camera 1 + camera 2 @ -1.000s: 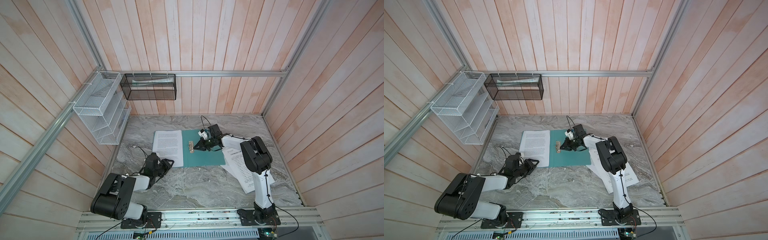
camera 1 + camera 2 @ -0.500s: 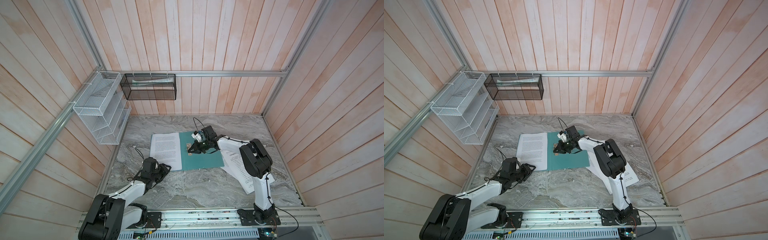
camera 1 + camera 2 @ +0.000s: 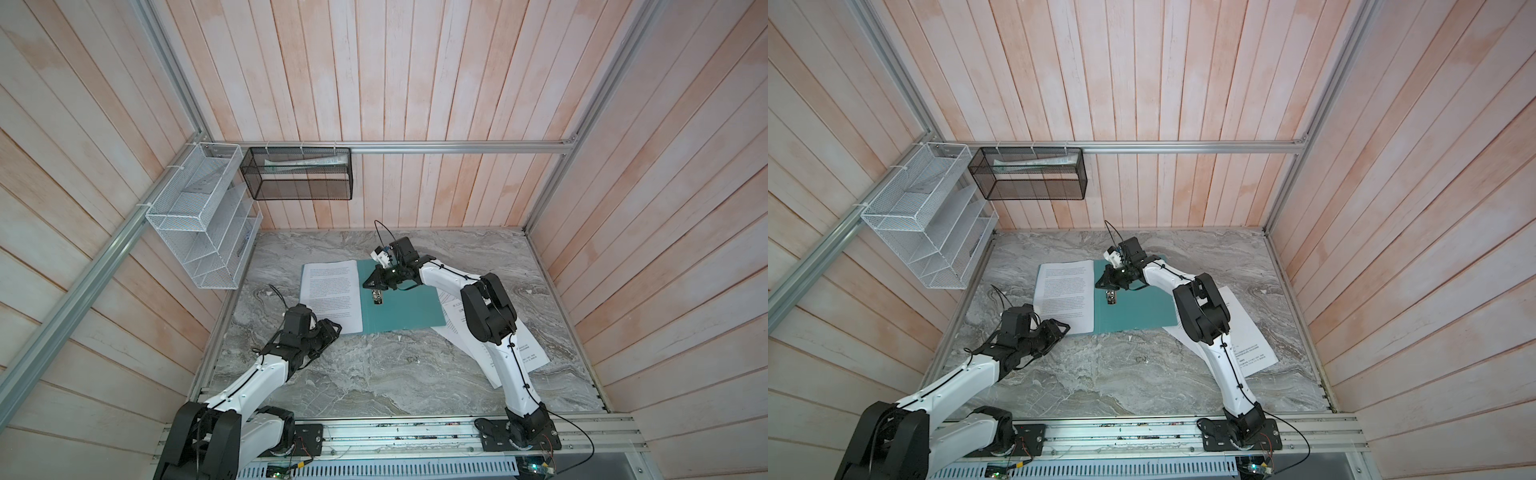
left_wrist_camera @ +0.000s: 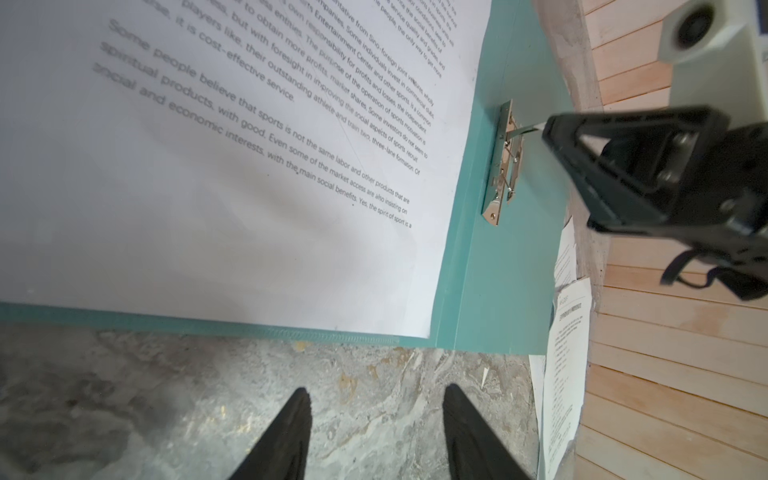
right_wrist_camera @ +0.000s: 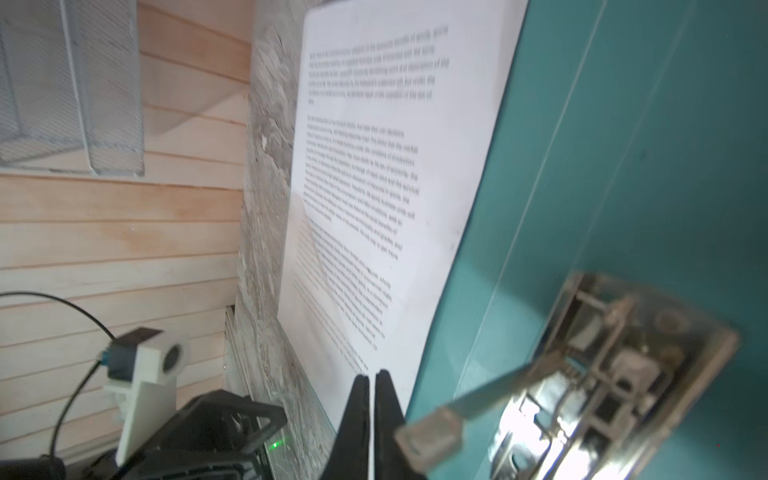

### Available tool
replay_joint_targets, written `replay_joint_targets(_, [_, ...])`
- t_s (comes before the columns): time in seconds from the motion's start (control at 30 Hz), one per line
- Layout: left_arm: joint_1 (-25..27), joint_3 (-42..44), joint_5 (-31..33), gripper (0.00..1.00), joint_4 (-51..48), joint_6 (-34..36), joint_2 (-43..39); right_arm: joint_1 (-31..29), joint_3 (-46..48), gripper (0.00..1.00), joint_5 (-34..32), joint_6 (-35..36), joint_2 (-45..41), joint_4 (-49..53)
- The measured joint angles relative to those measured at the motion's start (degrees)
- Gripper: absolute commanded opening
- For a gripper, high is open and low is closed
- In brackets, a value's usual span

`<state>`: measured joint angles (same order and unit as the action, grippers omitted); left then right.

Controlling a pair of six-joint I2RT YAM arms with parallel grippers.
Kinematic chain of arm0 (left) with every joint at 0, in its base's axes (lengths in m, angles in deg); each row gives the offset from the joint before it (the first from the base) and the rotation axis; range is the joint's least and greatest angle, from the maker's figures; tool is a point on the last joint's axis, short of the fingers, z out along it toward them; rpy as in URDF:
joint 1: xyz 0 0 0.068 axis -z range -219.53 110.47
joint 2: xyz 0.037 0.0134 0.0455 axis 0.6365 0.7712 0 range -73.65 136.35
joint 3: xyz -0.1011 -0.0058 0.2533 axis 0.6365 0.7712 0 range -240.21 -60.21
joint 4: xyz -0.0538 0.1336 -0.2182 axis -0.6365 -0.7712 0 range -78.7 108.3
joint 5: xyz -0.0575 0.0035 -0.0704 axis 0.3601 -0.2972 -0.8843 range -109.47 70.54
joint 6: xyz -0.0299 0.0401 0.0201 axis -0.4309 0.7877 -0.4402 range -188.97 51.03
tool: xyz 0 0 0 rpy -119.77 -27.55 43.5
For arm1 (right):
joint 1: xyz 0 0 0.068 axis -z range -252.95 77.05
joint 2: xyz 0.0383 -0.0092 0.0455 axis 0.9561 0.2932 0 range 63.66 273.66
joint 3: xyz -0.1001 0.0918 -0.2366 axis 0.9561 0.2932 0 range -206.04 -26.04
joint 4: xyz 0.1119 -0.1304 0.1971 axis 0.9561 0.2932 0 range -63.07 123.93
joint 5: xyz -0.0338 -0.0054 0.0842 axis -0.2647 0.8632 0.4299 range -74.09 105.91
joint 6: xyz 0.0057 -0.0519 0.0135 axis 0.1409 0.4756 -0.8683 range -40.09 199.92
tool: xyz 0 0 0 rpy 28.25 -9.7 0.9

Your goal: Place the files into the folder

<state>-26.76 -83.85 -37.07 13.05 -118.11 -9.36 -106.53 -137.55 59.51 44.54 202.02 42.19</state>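
Observation:
The teal folder [image 3: 401, 309] [image 3: 1138, 311] lies open on the marble table. A white printed sheet of the files [image 3: 330, 297] [image 4: 232, 166] [image 5: 386, 187] lies on its left half. More files [image 3: 530, 353] [image 3: 1252, 336] [image 4: 567, 332] lie fanned at the right, partly under my right arm. My right gripper [image 3: 368, 285] [image 5: 372, 376] is shut and empty, right by the raised lever of the metal clip [image 3: 377, 297] [image 5: 602, 374] [image 4: 505, 162]. My left gripper [image 3: 334, 329] [image 4: 376, 399] is open and empty over bare marble, just short of the folder's near left corner.
A white wire rack [image 3: 203, 220] hangs on the left wall. Beside it, a black mesh basket [image 3: 299, 174] with a pale rolled item hangs on the back wall. Wooden walls close the table [image 3: 395, 374] on three sides, and an aluminium rail [image 3: 415, 434] runs along the front.
My right gripper has moved left across the folder to the clip, staying shut. My left gripper has risen a little and its jaws have widened.

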Motion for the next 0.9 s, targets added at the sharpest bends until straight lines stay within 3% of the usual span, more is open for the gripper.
replay_joint_targets(0.2, [0.0, -3.4, 0.1, 0.59, -1.7, 1.9, 0.6, 3.5, -20.9, 0.08, 0.5, 0.6, 10.3, 6.3])
replay_joint_targets(0.27, [0.0, -5.1, 0.1, 0.62, -1.8, 2.9, 1.9, 4.3, -24.4, 0.15, 0.3, 0.6, 11.8, 8.4])
replay_joint_targets(0.4, [0.4, -9.0, 0.1, 0.62, -1.8, 4.4, 5.2, 4.7, -25.3, 0.15, -1.6, 2.4, 11.2, 11.9])
replay_joint_targets(0.5, [1.5, -12.2, 0.1, 0.62, -1.8, 5.6, 7.5, 4.5, -19.0, 0.12, -3.8, 4.0, 7.8, 12.7])
replay_joint_targets(0.63, [2.4, -14.5, -0.1, 0.62, -0.7, 6.3, 10.1, 4.3, 1.6, 0.01, -5.7, 4.5, -3.0, 9.4])
replay_joint_targets(0.73, [2.4, -14.6, -0.2, 0.62, -0.1, 6.3, 11.3, 3.9, 15.4, 0.00, -6.1, 3.8, -10.4, 5.7])
replay_joint_targets(0.9, [3.0, -14.6, -0.5, 0.61, 0.5, 6.3, 12.9, 2.3, 24.5, 0.00, -5.1, 2.8, -14.8, 0.5])
